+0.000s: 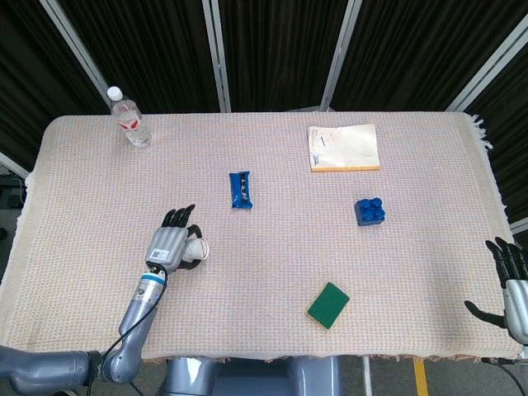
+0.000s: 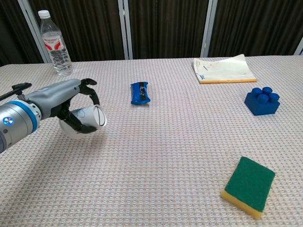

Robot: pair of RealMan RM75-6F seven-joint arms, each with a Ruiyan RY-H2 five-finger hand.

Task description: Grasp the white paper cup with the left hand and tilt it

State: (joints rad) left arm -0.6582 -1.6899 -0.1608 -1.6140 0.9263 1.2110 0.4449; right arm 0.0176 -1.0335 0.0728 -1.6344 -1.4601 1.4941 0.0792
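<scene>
My left hand (image 2: 66,101) grips the white paper cup (image 2: 90,118) from above and holds it off the table on its side, its base facing right. From the head view the left hand (image 1: 171,245) covers most of the cup (image 1: 195,250), and only its base end shows at the hand's right. My right hand (image 1: 511,285) sits at the table's near right corner with its fingers spread and nothing in it.
A water bottle (image 2: 54,45) stands at the far left. A blue snack packet (image 2: 140,92) lies mid-table, a notepad (image 2: 222,68) at the far right, a blue toy brick (image 2: 262,100) right of centre, and a green sponge (image 2: 248,186) near the front.
</scene>
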